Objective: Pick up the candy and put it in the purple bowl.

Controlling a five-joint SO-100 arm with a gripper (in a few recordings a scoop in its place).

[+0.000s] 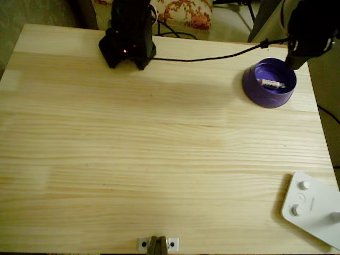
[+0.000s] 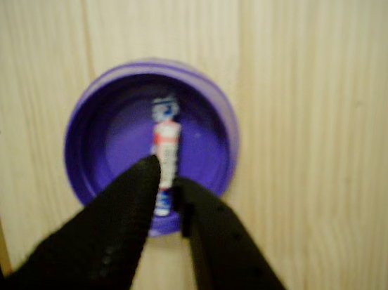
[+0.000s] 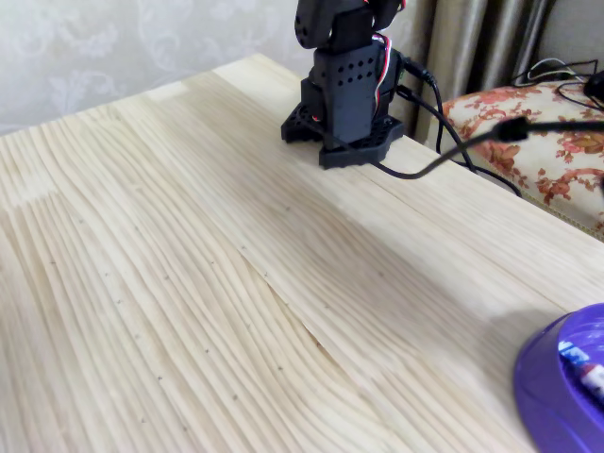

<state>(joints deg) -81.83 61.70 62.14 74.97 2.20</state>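
The candy (image 2: 165,157) lay inside the purple bowl (image 2: 83,167), resting on the lighter purple floor with its pinkish-red and white wrapper running lengthwise toward the jaws in the wrist view. The black gripper (image 2: 169,179) hovered directly above the bowl, its jaws apart with a narrow gap between the two tips; the lower end of the candy showed through that gap, and whether the tips touched the wrapper could not be told from the blurred wrist view. In the overhead view the candy (image 1: 271,83) sat near the middle of the purple bowl (image 1: 255,85), which stood on the tabletop (image 1: 159,159) close to its far right corner, with the gripper (image 1: 295,62) just over the bowl's upper right rim. The arm's black base (image 1: 127,40) stood at the far edge of the tabletop, well apart from the bowl, with a black cable (image 1: 212,57) running from it toward the gripper. A white device with round knobs (image 1: 313,207) lay at the near right corner. In the fixed view the purple bowl (image 3: 557,377) showed at the lower right edge, the candy (image 3: 585,368) partly seen inside it
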